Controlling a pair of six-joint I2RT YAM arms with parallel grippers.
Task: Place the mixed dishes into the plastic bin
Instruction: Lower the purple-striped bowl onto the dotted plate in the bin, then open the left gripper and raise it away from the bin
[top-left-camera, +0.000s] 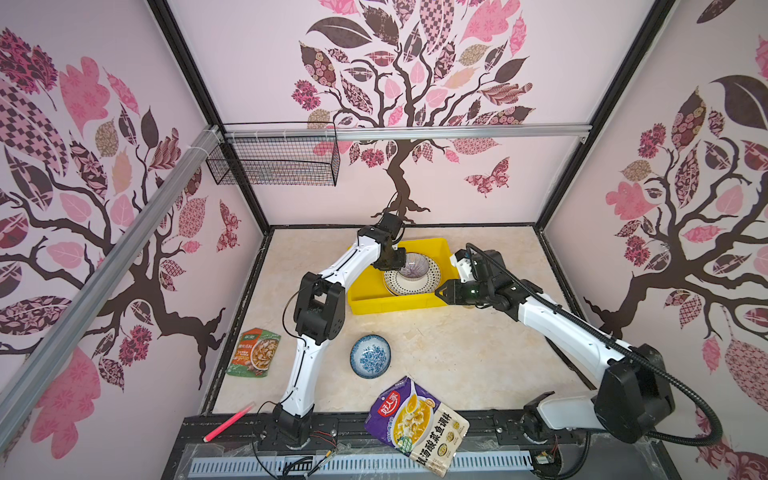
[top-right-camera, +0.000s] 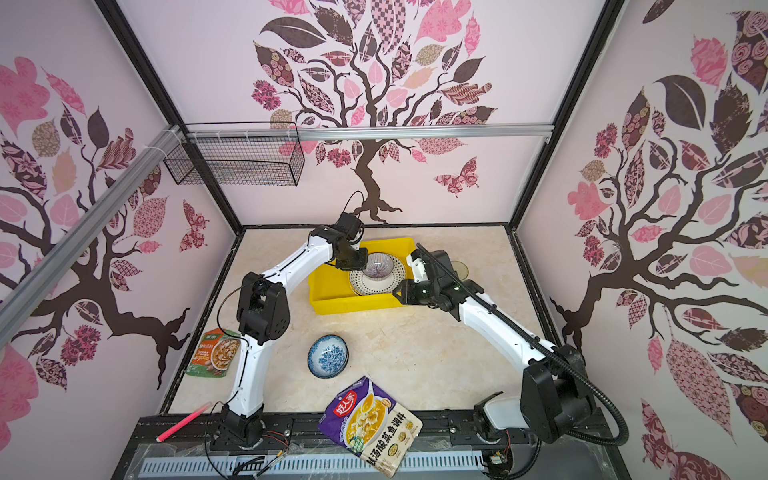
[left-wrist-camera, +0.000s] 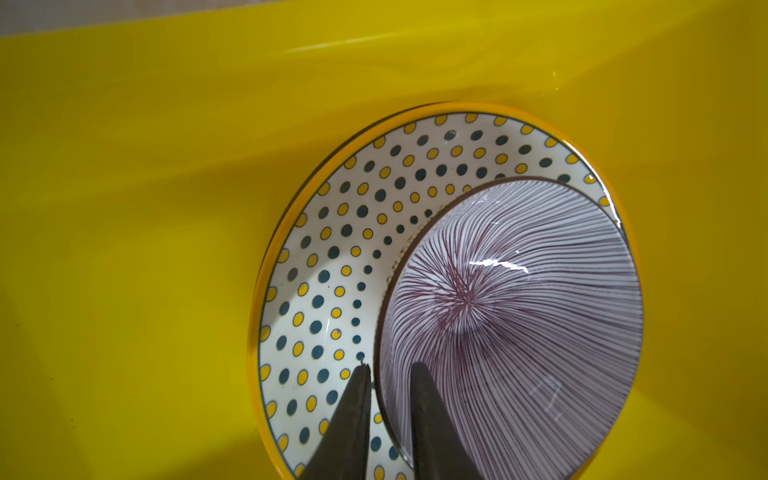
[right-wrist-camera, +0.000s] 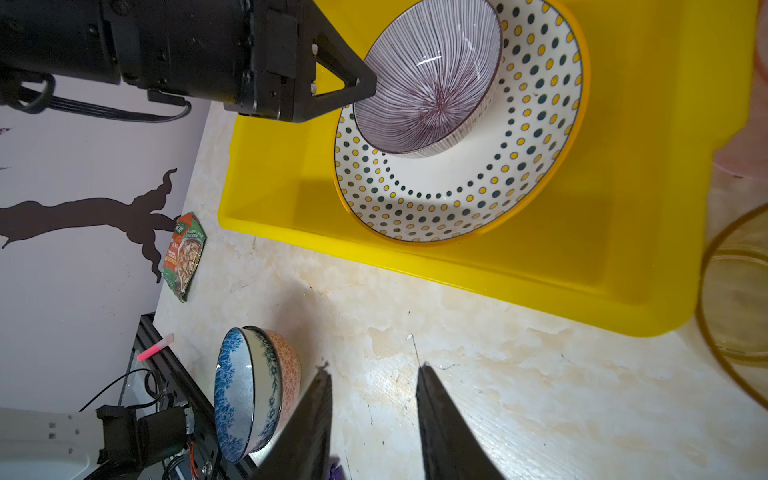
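Lined bowl (top-left-camera: 411, 265) on dotted plate (top-left-camera: 429, 281) (inside yellow bin (top-left-camera: 395, 305)); blue floral bowl (top-left-camera: 370, 356) apart on tabletop (top-left-camera: 457, 353)

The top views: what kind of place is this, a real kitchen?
Probably a robot test booth, not a kitchen: tree-print wall panels in a black frame close in a marble-look tabletop, and the left arm and right arm are mounted on a black rail at its front.

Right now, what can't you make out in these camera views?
- Amber tumbler: cut by right wrist view's edge; behind the right arm in a top view.
- Pink tumbler: blurred, cut off, right wrist view.
- Bowls under the blue floral bowl: covered by it in both top views.
- Left gripper: tips behind its own wrist in both top views.
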